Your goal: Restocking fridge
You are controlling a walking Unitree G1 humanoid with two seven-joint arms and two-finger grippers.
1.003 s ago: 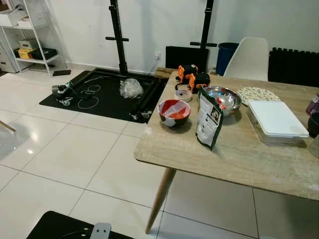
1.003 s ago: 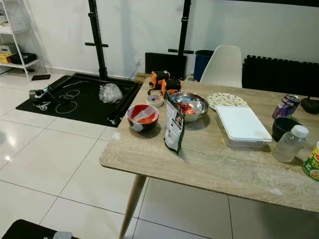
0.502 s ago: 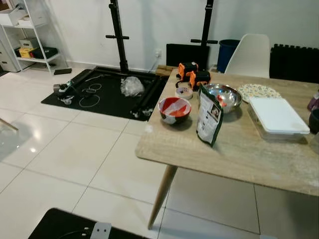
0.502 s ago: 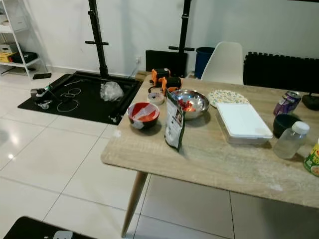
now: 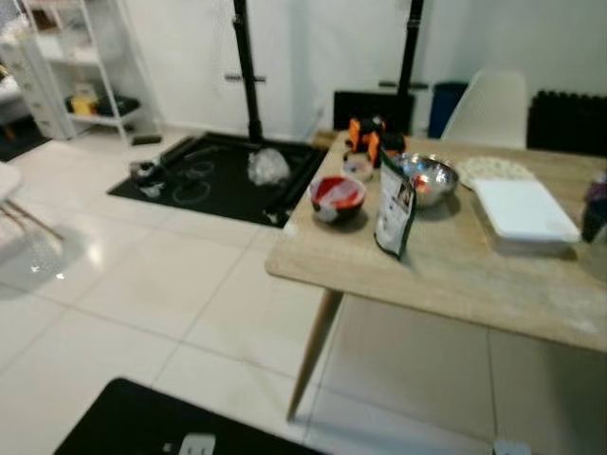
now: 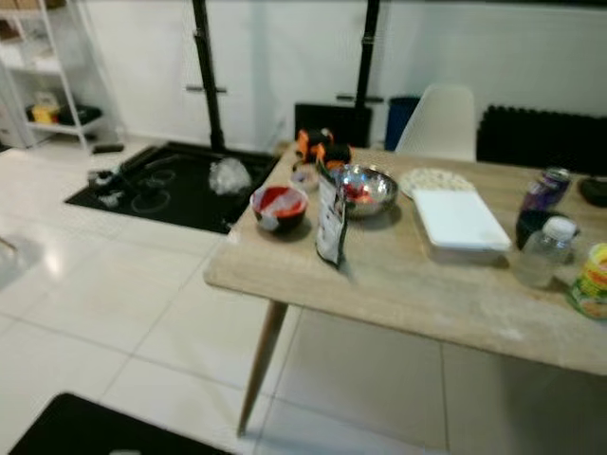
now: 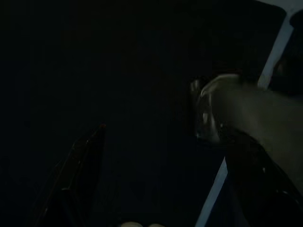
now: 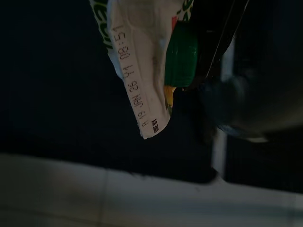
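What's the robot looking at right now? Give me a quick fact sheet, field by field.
Setting: tiled room, wooden table ahead
Table, near end: red-and-white bowl, upright dark pouch, steel bowl
Table, middle: white lidded container
Table, far end: clear bottle, purple can
Beyond the table: white chair
Right gripper: holds a carton with a green cap and printed date
Left wrist view: too dark to judge
Image: blurred
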